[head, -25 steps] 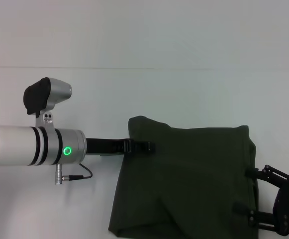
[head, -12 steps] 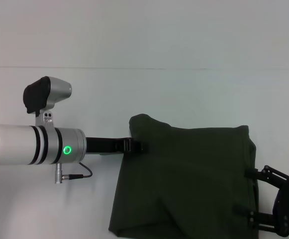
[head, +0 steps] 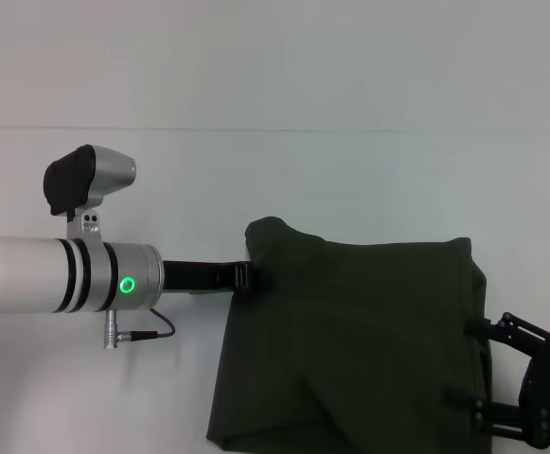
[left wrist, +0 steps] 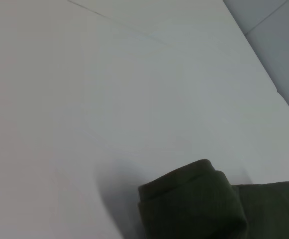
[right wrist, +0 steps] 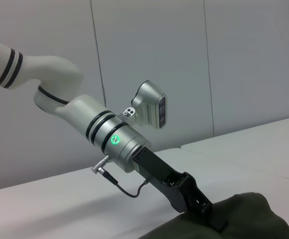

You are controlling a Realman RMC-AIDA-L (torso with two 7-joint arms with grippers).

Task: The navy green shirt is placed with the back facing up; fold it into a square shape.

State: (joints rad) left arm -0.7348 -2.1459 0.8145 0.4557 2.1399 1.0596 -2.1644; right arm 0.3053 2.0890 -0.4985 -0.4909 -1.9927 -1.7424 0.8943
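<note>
The shirt [head: 350,345] lies folded on the white counter [head: 256,180], near and right of centre, its far-left corner bunched into a raised hump. The left gripper [head: 248,276] reaches in from the left to the shirt's left edge, touching the cloth; whether it grips cannot be told. The right gripper [head: 478,369] sits at the shirt's right edge, spread wide, holding nothing.
</note>
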